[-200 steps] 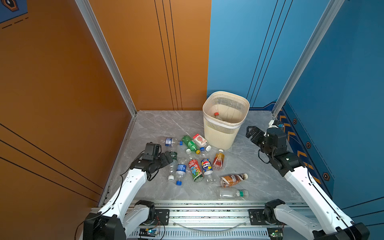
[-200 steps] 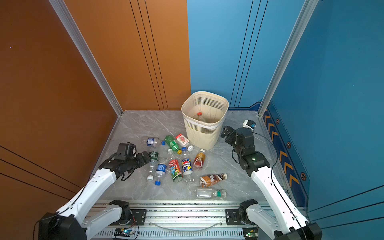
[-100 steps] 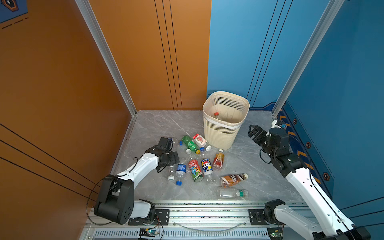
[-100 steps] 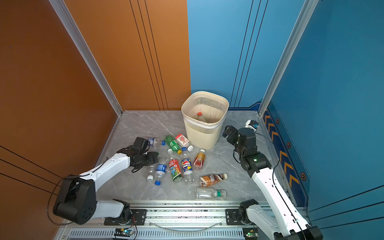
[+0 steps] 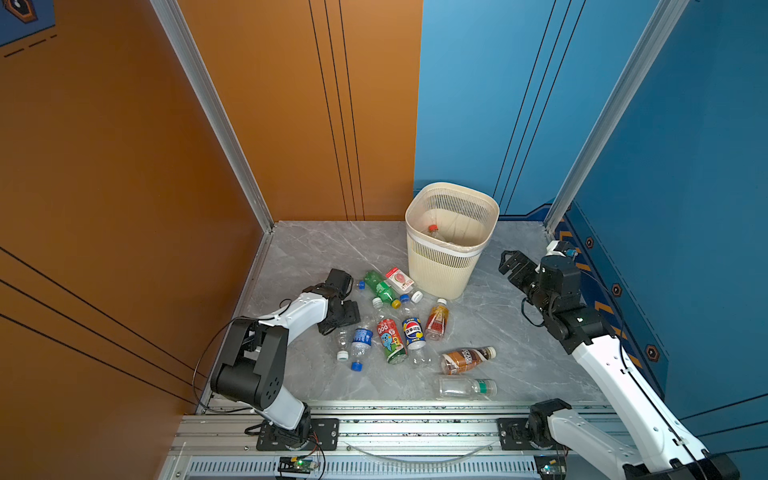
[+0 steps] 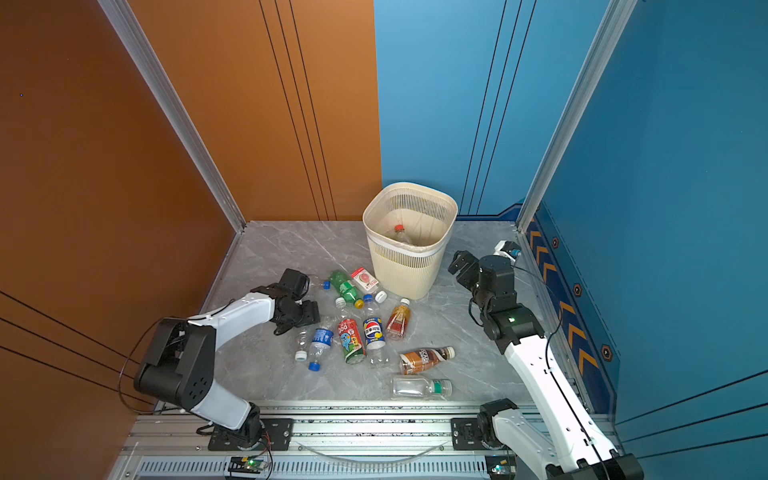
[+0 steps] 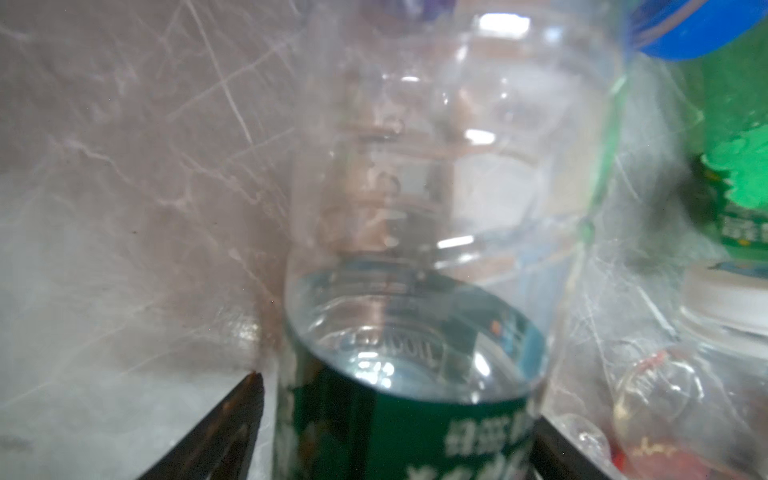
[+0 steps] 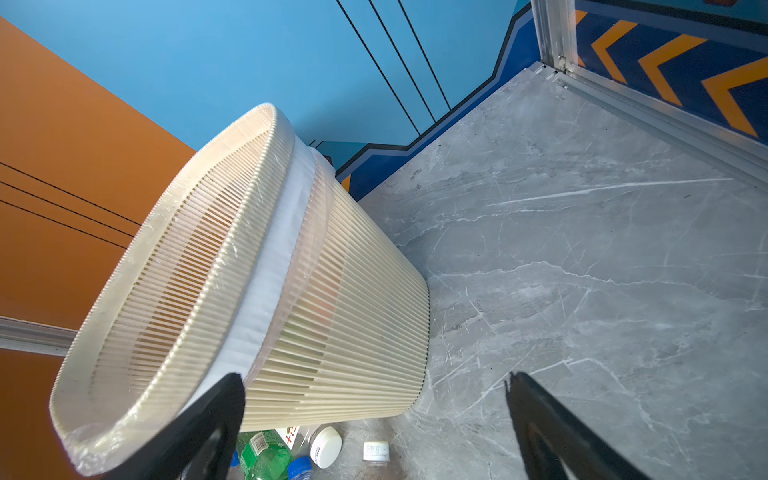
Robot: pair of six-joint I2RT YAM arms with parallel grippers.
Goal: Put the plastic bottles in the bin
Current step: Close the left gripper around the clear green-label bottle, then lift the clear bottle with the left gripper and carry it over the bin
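Several plastic bottles lie on the grey floor in front of the bin [image 5: 440,266] [image 6: 405,270], among them a green one [image 5: 380,286], a red-labelled one [image 5: 388,338] and a brown one [image 5: 465,359]. One red-capped bottle [image 5: 433,228] lies inside the bin. My left gripper [image 5: 347,311] [image 6: 307,313] is low at the cluster's left edge. In the left wrist view its jaws [image 7: 397,399] straddle a clear bottle with a dark green label [image 7: 415,424], with a thin gap showing at one finger. My right gripper [image 5: 509,264] [image 8: 374,378] hangs open and empty to the right of the bin.
Orange and blue walls close the floor in on three sides. An aluminium rail [image 5: 395,419] runs along the front edge. A clear bottle with a green band [image 5: 465,387] lies nearest the rail. Bare floor [image 5: 519,332] lies between the bottles and the right arm.
My left arm has reached forward and down to the left edge of the bottle cluster, and its jaws have narrowed around the green-labelled bottle. My right gripper has shifted only slightly.
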